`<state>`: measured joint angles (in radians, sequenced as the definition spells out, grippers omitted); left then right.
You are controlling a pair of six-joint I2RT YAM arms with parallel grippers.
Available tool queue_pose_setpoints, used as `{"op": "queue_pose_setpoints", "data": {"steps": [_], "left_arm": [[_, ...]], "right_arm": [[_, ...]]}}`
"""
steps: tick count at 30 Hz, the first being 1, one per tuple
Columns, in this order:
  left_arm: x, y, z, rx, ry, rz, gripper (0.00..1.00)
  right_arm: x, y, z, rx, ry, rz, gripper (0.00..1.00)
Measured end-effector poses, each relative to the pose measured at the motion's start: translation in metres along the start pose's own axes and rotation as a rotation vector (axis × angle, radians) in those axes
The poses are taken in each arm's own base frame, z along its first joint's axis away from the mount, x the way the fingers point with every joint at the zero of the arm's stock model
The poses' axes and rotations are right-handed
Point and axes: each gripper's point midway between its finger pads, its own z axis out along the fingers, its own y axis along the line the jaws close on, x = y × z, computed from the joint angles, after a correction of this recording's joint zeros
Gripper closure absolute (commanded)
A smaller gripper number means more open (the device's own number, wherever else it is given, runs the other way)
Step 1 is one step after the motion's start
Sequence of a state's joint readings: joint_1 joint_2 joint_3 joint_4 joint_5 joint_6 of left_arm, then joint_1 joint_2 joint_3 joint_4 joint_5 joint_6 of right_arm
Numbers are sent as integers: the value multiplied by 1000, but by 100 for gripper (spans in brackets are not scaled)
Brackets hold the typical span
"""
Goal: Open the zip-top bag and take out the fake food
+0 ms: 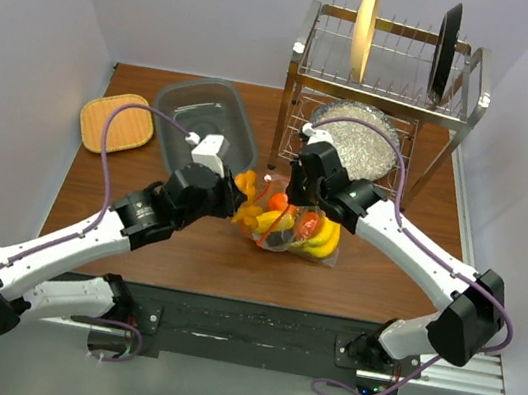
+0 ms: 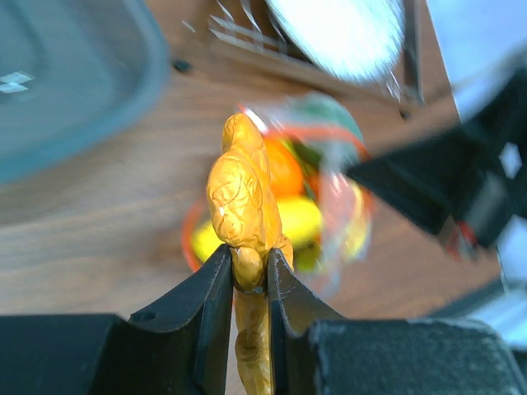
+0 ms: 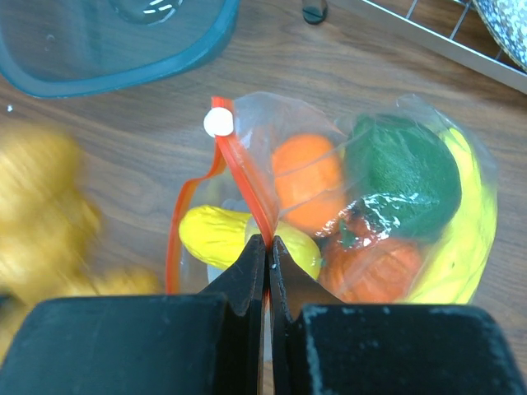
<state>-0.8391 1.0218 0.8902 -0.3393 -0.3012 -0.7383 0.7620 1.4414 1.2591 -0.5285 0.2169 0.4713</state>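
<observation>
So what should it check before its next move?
1. Left end effector grips the golden piece: ok, shut on its narrow middle.
2. Golden piece is out of the bag: ok, the right wrist view shows it beside the mouth, outside.
3. Right end effector holds the zip strip: ok, shut on it.
4. Bag mouth is open: ok, the strip's two sides are parted.
5. Bag is emptied: not ok, the orange, green piece and banana are inside.
6. Drop spot is chosen: cannot tell.
</observation>
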Motion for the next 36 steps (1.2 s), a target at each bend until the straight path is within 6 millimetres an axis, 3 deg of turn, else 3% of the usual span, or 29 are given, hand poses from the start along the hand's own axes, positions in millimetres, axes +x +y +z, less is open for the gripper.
{"op": "queue_pose_setpoints", "data": {"steps": [4, 8, 10, 11, 12, 14, 15, 17, 18, 20, 23, 27, 30, 33, 36], "left_arm": [[-34, 26, 15, -73, -60, -44, 100], [-69, 60, 45, -156, -111, -100, 100], [-81, 86, 65, -202, -124, -135, 94], [-86, 98, 73, -225, -130, -148, 91], [-90, 116, 84, -260, -131, -161, 79], [-90, 143, 103, -309, -121, -181, 66], [-88, 155, 112, -330, -111, -188, 49], [-82, 172, 128, -359, -86, -192, 35], [-80, 178, 136, -371, -73, -192, 22], [-78, 188, 146, -393, -52, -189, 17], [-81, 196, 150, -432, -35, -185, 17], [-90, 194, 135, -451, -45, -168, 28], [-93, 174, 110, -426, -70, -137, 35], [-83, 127, 86, -338, -80, -68, 40], [-49, 61, 67, -176, -43, 22, 46]], "right_arm": [[4, -5, -2, 5, 2, 4, 100], [3, -7, -8, -1, -7, 9, 100], [2, -7, -13, -9, -15, 11, 100], [1, -6, -16, -14, -22, 13, 100], [0, -6, -18, -17, -27, 14, 100], [-3, -6, -24, -25, -40, 18, 100], [-4, -6, -26, -30, -45, 19, 100], [-4, -5, -29, -39, -48, 20, 100], [-4, -5, -30, -42, -48, 21, 100], [-3, -5, -30, -46, -45, 20, 100], [-2, -5, -30, -47, -40, 19, 100], [1, -4, -30, -54, -31, 17, 100], [4, -3, -29, -62, -22, 16, 100], [5, -3, -28, -61, -19, 16, 100], [7, -4, -28, -59, -15, 15, 100]]}}
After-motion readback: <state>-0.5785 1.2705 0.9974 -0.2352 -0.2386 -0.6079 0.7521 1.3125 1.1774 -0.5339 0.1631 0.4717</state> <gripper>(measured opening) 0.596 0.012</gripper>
